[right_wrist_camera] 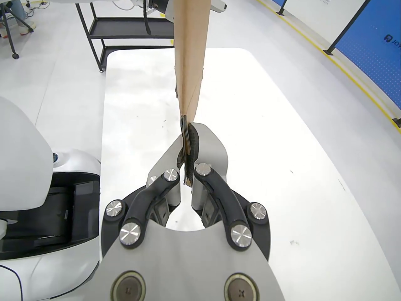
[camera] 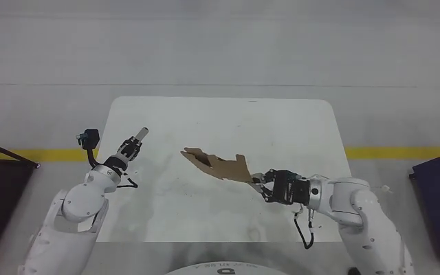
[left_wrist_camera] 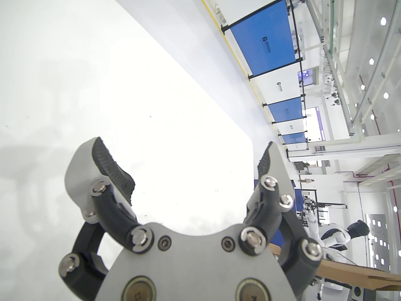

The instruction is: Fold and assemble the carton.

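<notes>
A flat brown carton (camera: 216, 166) hangs above the middle of the white table (camera: 275, 124), folded flat and held on edge. My right gripper (camera: 262, 183) is shut on its near corner; in the right wrist view the carton (right_wrist_camera: 189, 48) rises edge-on from between the closed pads, with the gripper (right_wrist_camera: 187, 145) clamping the cardboard. My left gripper (camera: 139, 135) is over the table's left part, well apart from the carton. It stands open, the left gripper (left_wrist_camera: 184, 155) holding nothing between its fingers. A strip of the carton (left_wrist_camera: 354, 272) shows beyond that gripper.
A black wheeled rack (right_wrist_camera: 125, 24) stands on the floor past the table's left end. Yellow floor tape (camera: 385, 152) runs behind the table. Blue and white partition panels (right_wrist_camera: 354, 17) line the room's side.
</notes>
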`<state>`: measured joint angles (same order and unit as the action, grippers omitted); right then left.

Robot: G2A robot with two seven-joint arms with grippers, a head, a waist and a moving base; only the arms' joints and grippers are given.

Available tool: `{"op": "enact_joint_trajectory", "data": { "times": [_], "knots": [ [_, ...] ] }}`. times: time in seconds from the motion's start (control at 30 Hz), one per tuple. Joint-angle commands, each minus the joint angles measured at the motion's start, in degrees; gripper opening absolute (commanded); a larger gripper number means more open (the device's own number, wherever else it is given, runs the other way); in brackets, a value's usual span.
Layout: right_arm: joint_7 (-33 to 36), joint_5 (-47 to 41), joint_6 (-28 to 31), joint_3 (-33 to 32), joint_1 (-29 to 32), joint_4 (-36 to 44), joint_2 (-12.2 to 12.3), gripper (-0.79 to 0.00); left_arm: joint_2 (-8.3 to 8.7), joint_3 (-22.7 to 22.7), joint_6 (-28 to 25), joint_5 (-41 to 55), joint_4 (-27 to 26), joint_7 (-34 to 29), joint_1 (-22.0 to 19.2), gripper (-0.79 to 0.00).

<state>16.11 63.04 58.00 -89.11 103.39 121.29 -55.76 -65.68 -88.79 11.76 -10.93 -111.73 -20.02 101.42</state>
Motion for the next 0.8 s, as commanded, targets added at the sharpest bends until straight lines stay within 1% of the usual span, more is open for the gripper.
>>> {"op": "enact_joint_trajectory", "data": {
  "times": [0.0,0.23,0.4,0.67,0.73,0.77],
  "knots": [
    [-1.02,1.03,0.0,0.39,-0.05,0.08,0.51,-0.785,0.0,0.0,0.0,0.0,0.0,0.0,0.0,0.0],
    [-4.75,4.26,0.0,2.27,-0.55,-0.11,2.54,-0.785,0.0,0.0,0.0,0.0,0.0,0.0,0.0,0.0],
    [-5.74,6.75,0.0,3.72,-0.8,-0.13,3.91,-0.785,0.0,0.0,0.0,0.0,0.0,0.0,0.0,0.0],
    [-5.71,6.71,0.0,3.72,-0.74,-0.54,4.02,-0.785,-0.02,0.04,-0.14,0.21,-0.1,0.08,-0.09,0.0],
    [-5.71,6.71,0.0,3.72,-0.74,-0.54,4.02,-0.785,-0.06,0.44,-0.96,0.25,-0.31,-0.04,-0.67,0.0],
    [-6.42,5.88,-1.13,4.05,-0.58,-1.08,3.93,-0.785,0.0,0.78,-1.61,-0.53,-0.66,-0.77,-1.02,0.0]
  ]
}}
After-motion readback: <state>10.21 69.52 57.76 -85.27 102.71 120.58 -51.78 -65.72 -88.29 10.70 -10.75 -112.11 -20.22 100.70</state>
